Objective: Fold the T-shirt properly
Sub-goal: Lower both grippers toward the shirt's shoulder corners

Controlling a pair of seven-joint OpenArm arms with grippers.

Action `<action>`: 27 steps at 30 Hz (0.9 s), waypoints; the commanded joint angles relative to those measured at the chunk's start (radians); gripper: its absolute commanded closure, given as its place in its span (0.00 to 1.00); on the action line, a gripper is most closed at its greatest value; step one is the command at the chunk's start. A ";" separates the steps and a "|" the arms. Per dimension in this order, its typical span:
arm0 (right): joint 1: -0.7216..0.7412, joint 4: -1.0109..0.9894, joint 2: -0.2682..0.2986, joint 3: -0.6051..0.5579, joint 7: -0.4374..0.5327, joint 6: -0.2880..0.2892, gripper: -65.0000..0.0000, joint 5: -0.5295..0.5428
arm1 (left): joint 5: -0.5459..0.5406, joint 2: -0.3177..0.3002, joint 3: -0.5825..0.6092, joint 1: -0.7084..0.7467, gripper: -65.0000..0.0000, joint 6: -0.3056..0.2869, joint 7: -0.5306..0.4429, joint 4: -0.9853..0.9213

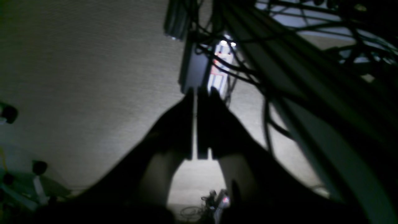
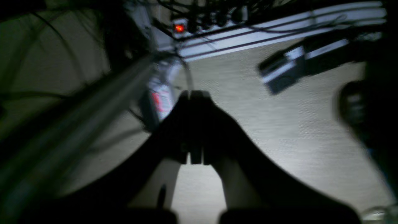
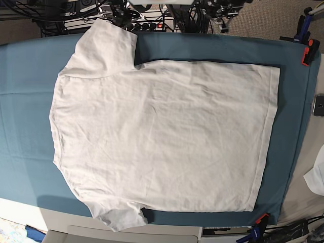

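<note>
Pressed together and holding nothing, the left gripper [image 1: 199,124] is filling the foreground of its wrist view as a dark silhouette, and the right gripper [image 2: 194,127] is showing the same way in its own view; both are pointing past the work surface at pale carpet [image 1: 77,77], with a lit power strip [image 2: 202,23] and tangled cables [image 1: 279,46] lying beyond. Both grippers are appearing at the top edge of the base view, so both are judged to be parked off the table. On the table, the T-shirt [image 3: 162,136] is lying flat and spread open on the teal cloth [image 3: 25,101], collar end toward that view's left, hem toward its right, one sleeve reaching the far edge and the other the near edge. No fold is showing, so the task is judged to be at its very beginning. For the first fold, each gripper should be opening before descending, pinching only the shirt's fabric near a sleeve and the hem corner on the same long side, without catching the teal cloth beneath, and carrying both points across evenly. Both wrist views are dim and blurred, the collar and tag are not making themselves out, and a white cloth scrap [image 3: 316,174] is being cut off at the frame edge.
</note>
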 commanded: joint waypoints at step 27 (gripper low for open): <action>-0.615 0.767 0.130 -0.001 0.003 -0.012 1.00 0.135 | 0.049 -0.308 0.002 0.697 1.00 0.037 0.117 1.061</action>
